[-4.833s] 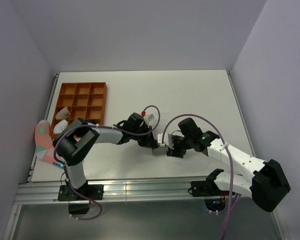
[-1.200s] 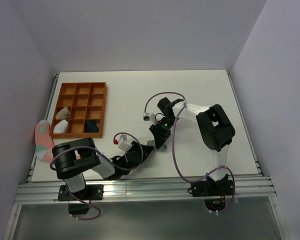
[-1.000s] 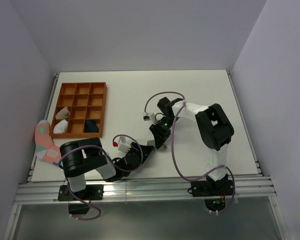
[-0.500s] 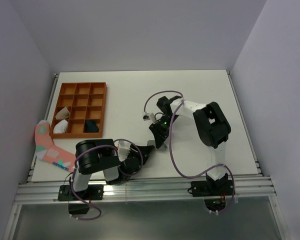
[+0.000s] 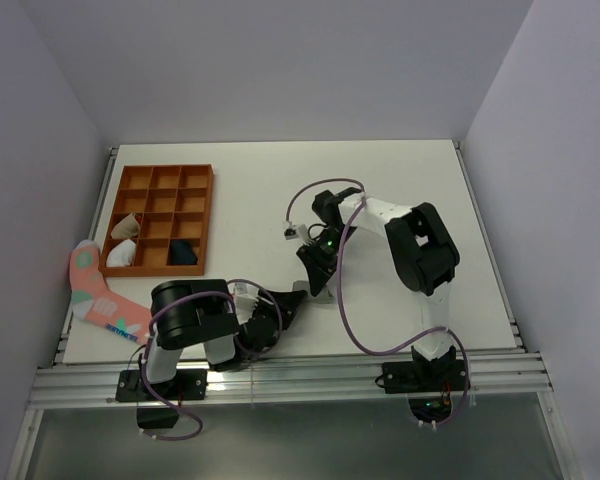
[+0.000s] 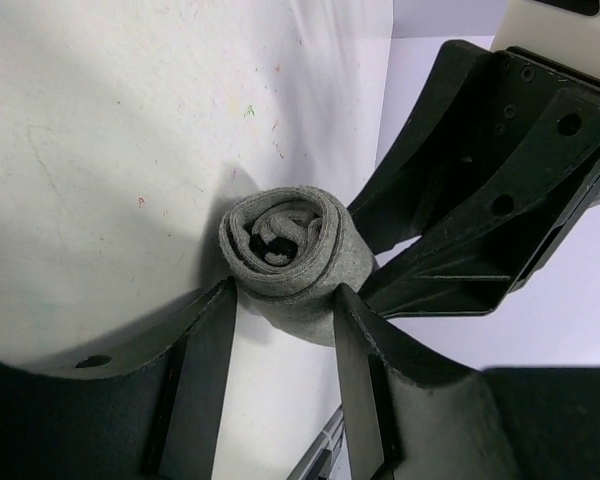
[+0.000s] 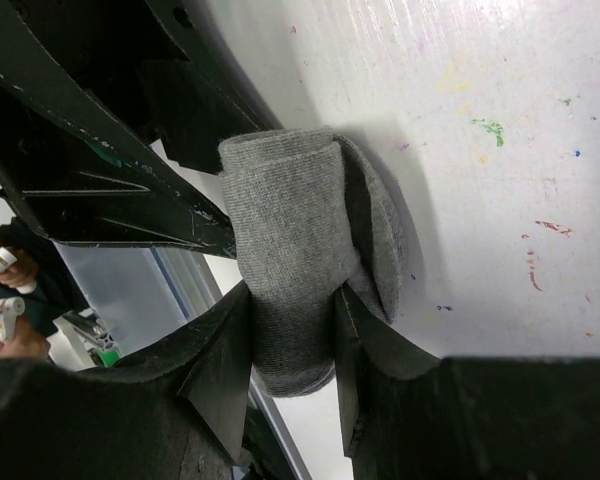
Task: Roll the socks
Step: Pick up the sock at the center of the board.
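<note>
The grey sock [image 6: 280, 240] is rolled into a tight bundle lying on the white table. My right gripper [image 7: 292, 295] is shut on this roll [image 7: 290, 260], its fingers pressing into both sides. Facing it, my left gripper [image 6: 285, 295] stands open, its tips flanking the roll's near end. From the top camera, the left gripper [image 5: 292, 303] and right gripper [image 5: 315, 278] meet near the table's front middle and cover the roll. A dark navy sock bundle [image 5: 184, 252] lies in the tray's front right compartment.
An orange compartment tray [image 5: 212, 215] stands at the left, with pale bundles [image 5: 125, 238] in its front left cells. A pink sock [image 5: 95, 295] hangs at the table's left edge. The table's front rail runs just beyond the grippers.
The left arm's elbow has swung right toward its base while its gripper stayed at the roll, jaws slightly wider. The right gripper has moved, turned and closed on the roll.
</note>
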### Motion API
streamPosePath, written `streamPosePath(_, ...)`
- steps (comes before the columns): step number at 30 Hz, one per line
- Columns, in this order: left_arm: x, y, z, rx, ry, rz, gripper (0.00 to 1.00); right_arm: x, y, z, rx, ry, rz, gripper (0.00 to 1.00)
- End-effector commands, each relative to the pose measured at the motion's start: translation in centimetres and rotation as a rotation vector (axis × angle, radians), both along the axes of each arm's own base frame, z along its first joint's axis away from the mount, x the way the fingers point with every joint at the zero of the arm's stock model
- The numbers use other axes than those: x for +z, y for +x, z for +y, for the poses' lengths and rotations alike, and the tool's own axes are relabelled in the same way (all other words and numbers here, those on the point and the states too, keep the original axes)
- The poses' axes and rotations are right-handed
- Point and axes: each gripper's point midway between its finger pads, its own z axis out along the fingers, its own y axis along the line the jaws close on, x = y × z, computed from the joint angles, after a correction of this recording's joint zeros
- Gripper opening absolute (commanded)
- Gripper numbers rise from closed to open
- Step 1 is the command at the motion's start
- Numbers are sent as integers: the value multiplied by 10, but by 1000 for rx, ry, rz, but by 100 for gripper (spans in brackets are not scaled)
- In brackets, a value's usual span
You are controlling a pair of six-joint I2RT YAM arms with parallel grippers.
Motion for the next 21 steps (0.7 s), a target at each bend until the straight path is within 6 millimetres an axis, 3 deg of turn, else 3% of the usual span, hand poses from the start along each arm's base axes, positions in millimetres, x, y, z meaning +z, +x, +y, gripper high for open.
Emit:
streamPosePath(1,39,5,3,34,-124,-87,48,42,-15,21,-11,95,80,24)
streamPosePath(9,59,-2,12,38,-127,-107,49,56,-4,30,-43,92,18,22)
streamPosePath(17,63,-9,23,51,-110,-105,51,65,16,37,-115,100,-92,15)
streamPosePath(21,80,-11,32,65,-118,-128,52,72,26,41,-149,109,-135,13)
